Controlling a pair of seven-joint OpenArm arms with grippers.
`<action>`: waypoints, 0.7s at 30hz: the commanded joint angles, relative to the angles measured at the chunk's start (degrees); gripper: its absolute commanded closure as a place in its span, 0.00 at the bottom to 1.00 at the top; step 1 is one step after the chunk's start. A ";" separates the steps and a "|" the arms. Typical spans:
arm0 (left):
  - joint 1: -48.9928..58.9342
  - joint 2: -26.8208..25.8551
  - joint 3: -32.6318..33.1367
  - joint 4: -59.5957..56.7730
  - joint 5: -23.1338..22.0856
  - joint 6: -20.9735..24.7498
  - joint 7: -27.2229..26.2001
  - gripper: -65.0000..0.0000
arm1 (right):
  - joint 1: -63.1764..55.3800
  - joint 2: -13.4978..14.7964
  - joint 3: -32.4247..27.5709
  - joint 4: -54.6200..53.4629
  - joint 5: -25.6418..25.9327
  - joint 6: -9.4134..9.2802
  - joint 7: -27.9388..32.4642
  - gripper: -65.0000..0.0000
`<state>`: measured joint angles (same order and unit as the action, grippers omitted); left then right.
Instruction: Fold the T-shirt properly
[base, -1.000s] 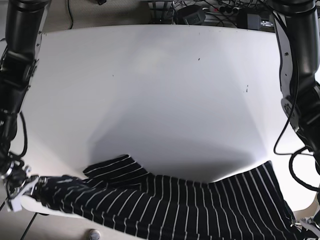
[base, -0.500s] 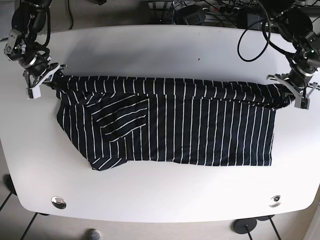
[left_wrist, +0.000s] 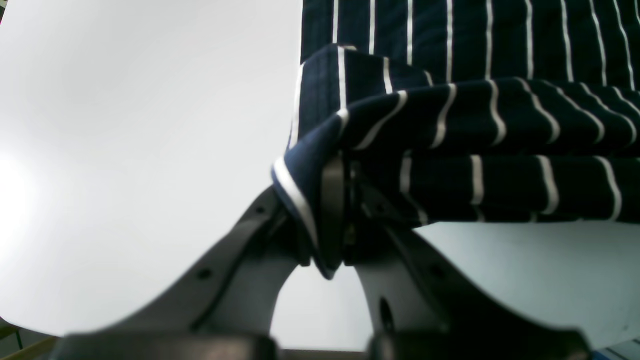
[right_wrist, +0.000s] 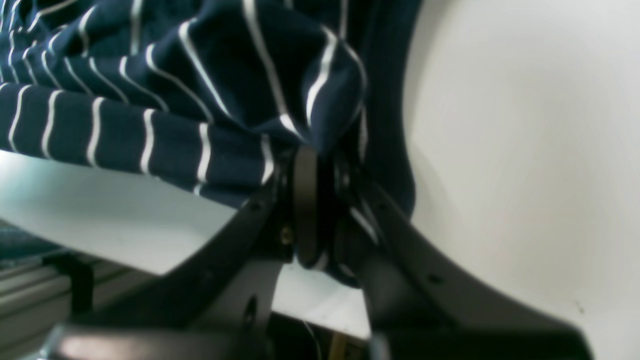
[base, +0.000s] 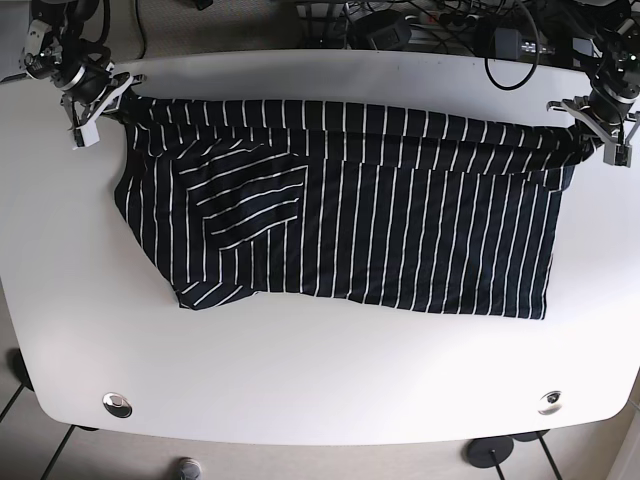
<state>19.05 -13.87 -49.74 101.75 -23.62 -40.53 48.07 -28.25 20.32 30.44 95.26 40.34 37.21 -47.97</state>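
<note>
The T-shirt (base: 340, 210) (dark navy w/ thin white stripes) lies spread on the white desk (base: 320, 380), covering the far half of it. Its far edge runs near the far edge of the desk, almost from the far left corner to the far right corner as seen in the base view. The near part lies flat on the desk, and one sleeve is folded over the body on the left side of this view.

The right gripper (base: 88, 92) is at the far left corner of the desk in the base view. Its jaws are pressed together on a bunched corner of the cloth; in the right wrist view the gripper (right_wrist: 315, 200) has the striped cloth squeezed between its two dark fingers (right_wrist: 305, 200), and folds of the T-shirt (right_wrist: 150, 85) hang out to the left of them.

The left gripper (base: 600, 125) is at the far right corner, approx. over the desk edge. Its jaws also pinch the cloth: in the left wrist view the gripper (left_wrist: 340, 210) holds a folded corner w/ a white stripe on its edge, and the T-shirt (left_wrist: 475, 125) goes away to the right, a bit lifted from the desk (left_wrist: 125, 125) close to the fingers (left_wrist: 332, 200).

Between the two grippers the far edge of the cloth is pulled rather straight.
</note>
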 joint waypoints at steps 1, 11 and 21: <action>-0.10 -1.30 -0.51 1.06 -0.34 0.53 -1.09 1.00 | -1.16 1.09 0.73 2.19 0.23 2.79 0.89 0.96; 0.42 -3.32 -0.77 1.15 -0.87 0.53 -1.00 0.32 | -6.78 1.09 2.58 4.38 2.26 2.79 0.89 0.43; 5.44 -11.41 -0.86 1.23 -28.12 0.53 -0.91 0.30 | -6.52 4.61 9.87 4.12 18.78 2.79 -10.10 0.14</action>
<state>24.93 -23.75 -50.19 102.10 -50.72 -40.12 48.69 -34.30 23.70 39.64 98.61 58.33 39.59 -58.81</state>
